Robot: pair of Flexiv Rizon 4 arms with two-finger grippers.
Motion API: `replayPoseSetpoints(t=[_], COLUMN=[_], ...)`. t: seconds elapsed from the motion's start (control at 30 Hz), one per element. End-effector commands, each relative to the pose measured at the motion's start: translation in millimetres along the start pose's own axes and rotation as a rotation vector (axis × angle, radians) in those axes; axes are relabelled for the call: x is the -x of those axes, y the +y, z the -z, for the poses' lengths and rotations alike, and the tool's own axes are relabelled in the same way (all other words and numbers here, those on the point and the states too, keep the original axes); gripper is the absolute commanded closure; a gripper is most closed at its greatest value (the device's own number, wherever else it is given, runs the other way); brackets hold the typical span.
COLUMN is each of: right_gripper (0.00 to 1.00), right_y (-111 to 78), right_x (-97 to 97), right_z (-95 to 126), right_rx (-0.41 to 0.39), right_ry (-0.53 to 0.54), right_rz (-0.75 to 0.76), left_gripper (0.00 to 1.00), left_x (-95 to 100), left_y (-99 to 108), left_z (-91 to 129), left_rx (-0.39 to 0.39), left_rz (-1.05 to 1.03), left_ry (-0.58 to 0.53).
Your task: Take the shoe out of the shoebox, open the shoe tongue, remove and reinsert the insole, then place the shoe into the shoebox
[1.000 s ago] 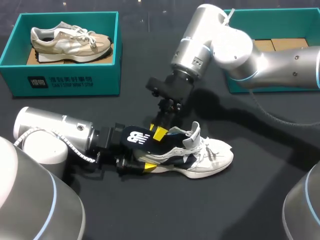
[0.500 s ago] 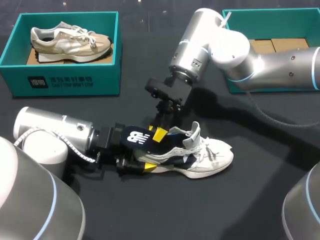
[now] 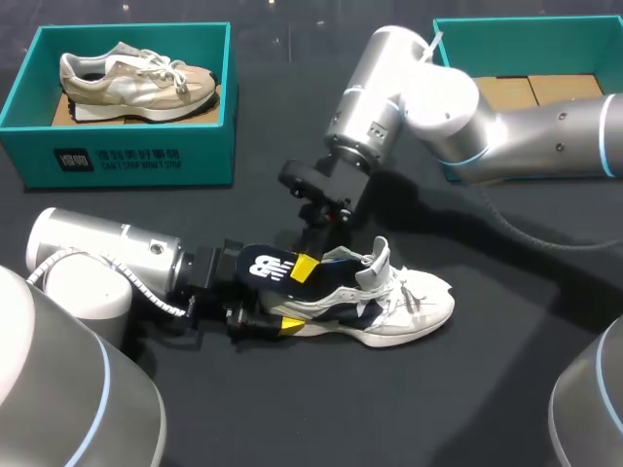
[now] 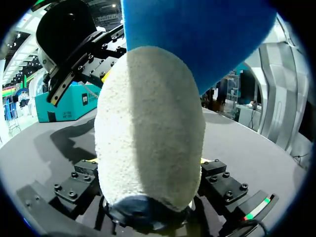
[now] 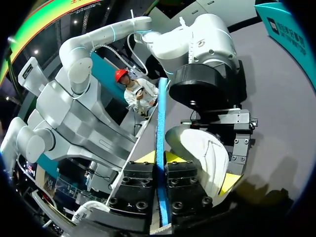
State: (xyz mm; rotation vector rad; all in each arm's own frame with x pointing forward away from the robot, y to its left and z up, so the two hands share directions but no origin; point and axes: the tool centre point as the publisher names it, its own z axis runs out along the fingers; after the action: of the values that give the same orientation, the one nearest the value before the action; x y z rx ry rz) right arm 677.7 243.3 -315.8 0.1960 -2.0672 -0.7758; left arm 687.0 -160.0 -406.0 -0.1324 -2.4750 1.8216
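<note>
The white shoe [image 3: 394,304] sits on the black counter [image 3: 321,418]. My left claw [image 3: 271,319] squeezes its heel from both sides. My right claw [image 3: 306,269] pinches the dark insole [image 3: 265,265], which sticks up and back out of the shoe.

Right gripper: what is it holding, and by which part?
The insole, pinched at its side edge near the heel end, outside the shoe.
</note>
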Motion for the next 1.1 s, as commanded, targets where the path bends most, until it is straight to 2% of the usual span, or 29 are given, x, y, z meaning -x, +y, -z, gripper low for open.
replayPoseSetpoints(t=[0.03,0.33,0.5,0.6,1.03,1.1], right_gripper=[1.00,1.00,1.00,1.00,1.00,1.00], right_y=[1.0,21.9,40.3,58.1,58.1,67.9], right_x=[1.4,-16.7,-24.8,-32.2,-32.2,-41.6], right_z=[-4,2,6,7,7,11], right_rx=[0.000,-0.013,-0.013,-0.030,-0.030,0.015], right_ry=[0.004,-0.040,-0.057,-0.078,-0.078,-0.077], right_rz=[0.006,0.075,0.139,0.200,0.200,0.264], left_gripper=[1.00,1.00,1.00,1.00,1.00,1.00], left_x=[0.1,0.1,0.1,0.1,0.1,0.1], left_y=[1,1,1,1,1,1], left_z=[-2,-2,-2,-2,-2,-2], left_rx=[0.002,0.002,0.002,0.002,0.002,0.002], left_rz=[0.000,0.000,0.000,0.000,0.000,0.000], left_ry=[-0.001,-0.001,-0.001,-0.001,-0.001,-0.001])
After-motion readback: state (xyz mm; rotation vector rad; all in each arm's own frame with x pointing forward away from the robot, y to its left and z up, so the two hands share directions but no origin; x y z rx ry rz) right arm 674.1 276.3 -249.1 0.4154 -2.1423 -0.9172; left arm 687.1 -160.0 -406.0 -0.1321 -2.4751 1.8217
